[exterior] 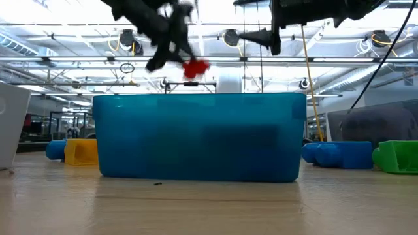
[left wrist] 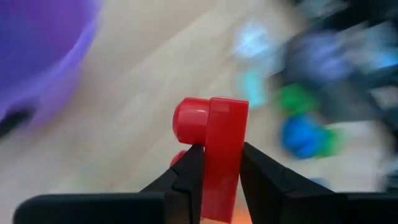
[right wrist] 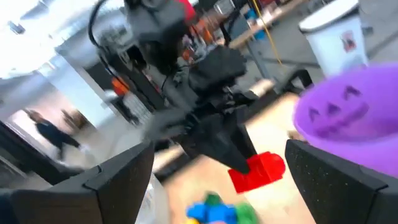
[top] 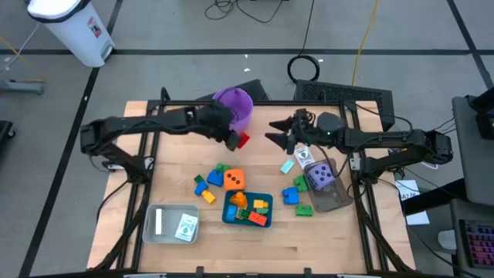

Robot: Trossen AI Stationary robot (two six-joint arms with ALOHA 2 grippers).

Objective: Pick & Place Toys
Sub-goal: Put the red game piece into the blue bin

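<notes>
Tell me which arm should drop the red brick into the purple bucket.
Right. The left gripper already clamps the red brick, raised beside the purple bucket. The right gripper hovers open and empty nearby, so it can take the brick in a handover.

A purple bucket (top: pixel 234 104) is standing at the bench's (top: pixel 139 193) far edge; teal (top: pixel 228 213), grey (top: pixel 153 232) and clear (top: pixel 336 199) trays are sitting nearer.
</notes>
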